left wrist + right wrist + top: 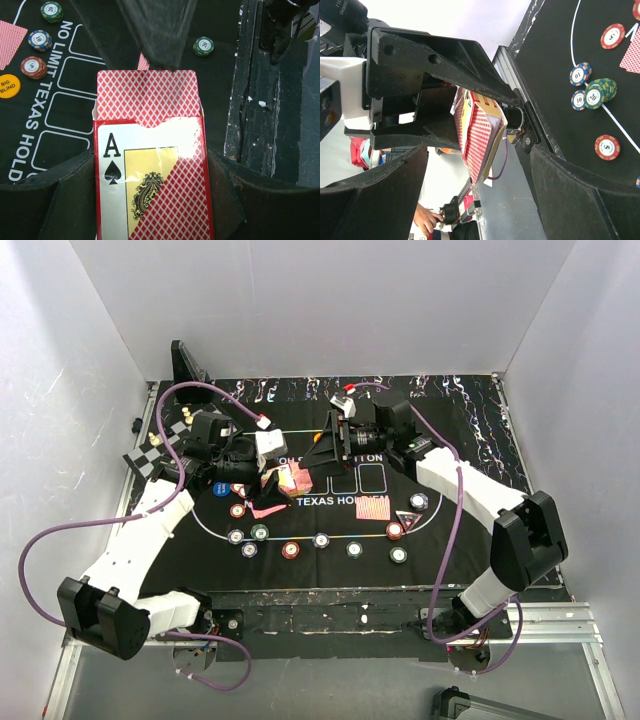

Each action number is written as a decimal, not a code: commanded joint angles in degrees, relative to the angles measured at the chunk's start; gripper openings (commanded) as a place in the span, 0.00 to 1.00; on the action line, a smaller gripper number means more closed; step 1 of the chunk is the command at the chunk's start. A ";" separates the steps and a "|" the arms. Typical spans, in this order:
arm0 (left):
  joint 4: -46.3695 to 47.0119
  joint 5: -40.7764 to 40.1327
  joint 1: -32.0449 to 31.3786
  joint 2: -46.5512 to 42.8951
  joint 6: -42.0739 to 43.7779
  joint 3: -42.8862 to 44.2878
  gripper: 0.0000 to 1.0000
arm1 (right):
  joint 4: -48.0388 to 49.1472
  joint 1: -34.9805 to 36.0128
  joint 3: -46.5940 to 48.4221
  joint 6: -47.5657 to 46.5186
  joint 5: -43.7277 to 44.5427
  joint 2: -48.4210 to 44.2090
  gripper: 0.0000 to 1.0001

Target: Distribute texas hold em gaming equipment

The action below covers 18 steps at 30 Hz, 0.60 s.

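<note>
As the left tool [150,205] clamps it, the box [165,200] holds cards [147,95].

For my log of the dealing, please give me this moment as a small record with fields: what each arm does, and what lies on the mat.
left jaws: shut on the red cardboard card box, ace of spades printed on its face
box: open at top, red-patterned-back playing cards sticking out
right jaws: open, pointed at the box, holding nothing
on mat: round poker chips in a curved row, orange round BIG BLIND button, face-down red-backed cards
mat: black Texas Hold'em felt mat
far left: small black-and-white chessboard
</note>
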 commanded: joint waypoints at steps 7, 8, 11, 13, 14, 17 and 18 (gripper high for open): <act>2.67 1.95 0.36 1.21 -0.38 3.18 0.00 | -1.89 4.96 6.60 -3.19 -0.95 5.58 0.91; 2.76 2.12 0.19 1.12 -0.47 3.18 0.00 | -1.80 5.13 6.25 -2.92 -0.86 5.84 0.85; 2.67 2.21 0.28 0.86 -0.56 2.91 0.00 | 1.44 4.96 4.14 -0.55 -1.91 6.20 0.74; 2.67 2.21 0.28 0.86 -0.56 2.91 0.00 | 0.31 5.05 3.96 -0.98 -1.65 6.02 0.73; 2.67 2.12 0.28 0.86 -0.56 3.00 0.00 | -0.39 4.96 4.05 -1.60 -1.56 5.67 0.73; 2.67 2.21 0.27 0.94 -0.65 3.44 0.00 | -1.80 4.52 3.88 -2.30 -1.48 5.50 0.69; 2.67 2.21 0.28 0.94 -0.65 3.44 0.00 | -2.06 4.43 3.70 -2.22 -1.48 5.32 0.67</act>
